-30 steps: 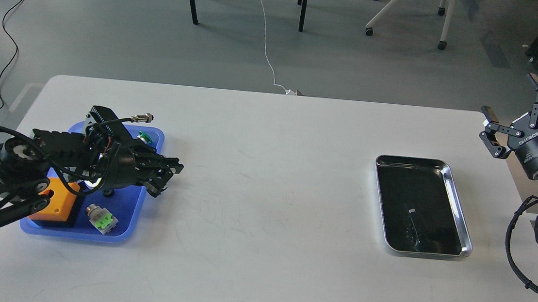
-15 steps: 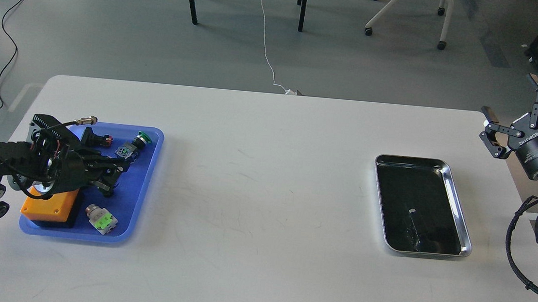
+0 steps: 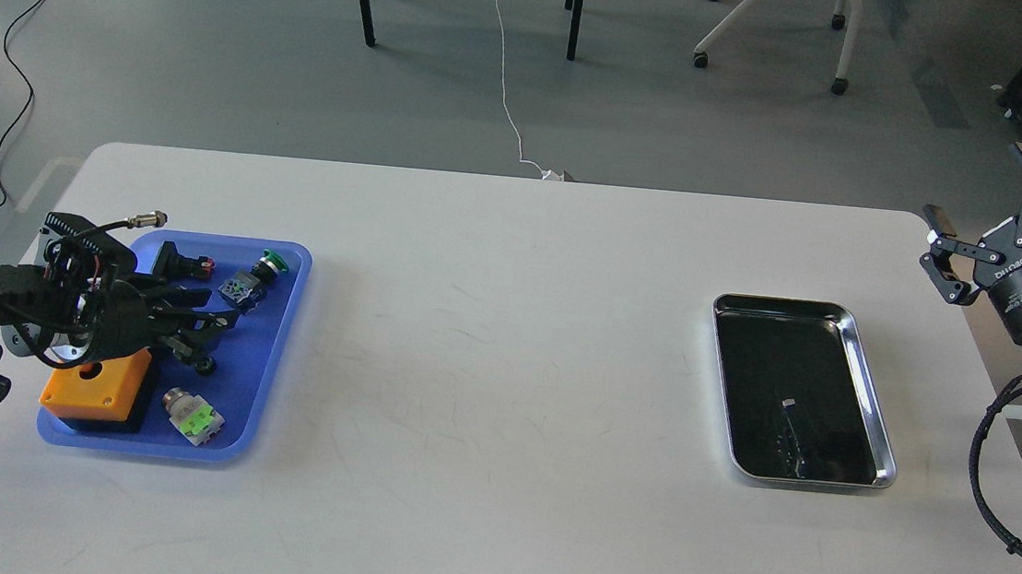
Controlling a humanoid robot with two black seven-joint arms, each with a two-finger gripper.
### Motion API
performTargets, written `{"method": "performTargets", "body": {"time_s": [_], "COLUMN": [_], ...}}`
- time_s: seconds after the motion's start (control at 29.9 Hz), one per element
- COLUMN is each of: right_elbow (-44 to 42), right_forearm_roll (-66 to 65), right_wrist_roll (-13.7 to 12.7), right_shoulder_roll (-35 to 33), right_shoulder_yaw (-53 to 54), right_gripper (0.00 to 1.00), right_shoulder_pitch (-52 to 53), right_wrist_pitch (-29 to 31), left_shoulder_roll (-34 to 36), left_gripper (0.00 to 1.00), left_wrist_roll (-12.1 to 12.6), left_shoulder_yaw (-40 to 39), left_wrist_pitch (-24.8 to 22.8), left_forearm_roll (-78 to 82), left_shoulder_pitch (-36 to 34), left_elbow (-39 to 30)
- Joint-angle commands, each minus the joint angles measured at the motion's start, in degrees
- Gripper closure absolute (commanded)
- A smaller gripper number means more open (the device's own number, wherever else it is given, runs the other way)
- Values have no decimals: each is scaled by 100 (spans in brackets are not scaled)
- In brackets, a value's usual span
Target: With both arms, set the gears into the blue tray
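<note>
The blue tray lies at the table's left. A tiny black round piece that looks like a gear rests on its floor; its teeth are too small to make out. My left gripper hangs low over the tray's middle, its fingers spread and nothing between them, with the lower fingertip just beside that piece. Off the table's right edge, my right gripper is raised, wide open and empty.
The blue tray also holds an orange box, a green-capped push-button, a green-and-white switch and a black connector. A shiny silver tray with a dark inside sits at the right. Chair and table legs stand beyond the far edge.
My left arm has drawn back to the left, from the tray's right rim to over its middle, uncovering the tray's contents. The right gripper has shifted slightly right.
</note>
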Motion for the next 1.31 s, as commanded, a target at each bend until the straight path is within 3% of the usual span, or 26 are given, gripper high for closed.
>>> {"method": "performTargets", "body": {"time_s": [0.0,0.1,0.13,0.33,0.5,0.74,0.87,0.97,1.1,1.27], "right_elbow": [-7,-7,-16,-86,-121,-797,-1123,-1194,-1386,-1598], "right_forearm_roll": [1,-8,-8,-8,-8,1,264,493,529,695], "right_wrist_roll": [0,0,0,0,0,-14,-241,-601,-989,-1226], "right_shoulder_roll": [-9,-18,-35,-27,26,359,729,948,1045,1301], "right_shoulder_yaw": [-1,-1,-1,165,851,1247,1256,1256,1265,1291], "right_gripper": [3,3,3,3,2,1,2,1,1,1], "right_shoulder_pitch": [0,0,0,114,167,773,1089,1204,1476,1626], "right_wrist_pitch": [0,0,0,0,0,-199,-207,-207,-207,-190], "left_shoulder_roll": [39,66,109,171,-21,-584,-1207,-1542,-1578,-1726], "left_gripper": [33,27,20,13,5,2,2,2,2,2], "left_wrist_roll": [-5,-14,-5,21,74,57,74,74,74,214], "left_shoulder_yaw": [-80,-71,-80,-387,-704,-1476,-1863,-2188,-2400,-2585], "left_wrist_pitch": [14,5,5,-65,-65,-74,-205,-635,-900,-944], "left_forearm_roll": [-639,-1231,-1996,-5171,-7993,-10000,-10712,-11187,-11671,-11997], "left_shoulder_pitch": [-247,-591,-826,-1531,-1566,-1505,-1514,-1496,-1234,-1074], "left_elbow": [-11,15,68,94,103,322,1015,1526,1624,1816]}}
